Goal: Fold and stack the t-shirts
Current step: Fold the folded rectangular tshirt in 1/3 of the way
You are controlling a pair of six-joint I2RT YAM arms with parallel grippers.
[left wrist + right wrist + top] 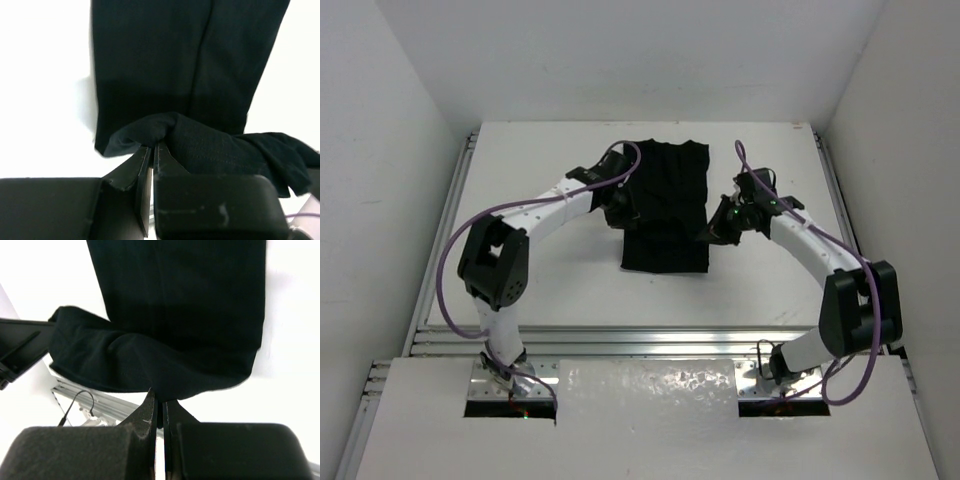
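The overhead camera gives me the whole layout. One black t-shirt (665, 205) lies on the white table (540, 290), toward the far middle. It runs lengthwise away from the arm bases, about the same width at the far end and the near end. The left gripper (617, 210) sits at the shirt's left edge about halfway along. The right gripper (715, 232) sits at the right edge, a little nearer to me. From up there it is black on black, and I cannot tell how the jaws stand.

The wrist cameras settle that. On the left wrist, the fingers (132, 170) are clenched together with a bunched fold of the shirt nipped at their tips. The cloth rises into a soft ridge that trails off to the right of that view, and the rest lies flat on the table beyond. On the right wrist, the fingers (145, 412) are likewise pressed tight on the shirt's edge. A lifted flap drapes off to the left, and flat cloth lies beyond it. A metal rail (100, 407) shows under that flap.

My count is one t-shirt and one table. There are two arms, the left arm (535, 215) and the right arm (810, 240), and two grippers, both grasping the shirt. There are also two purple cables (442, 270), one along each arm.
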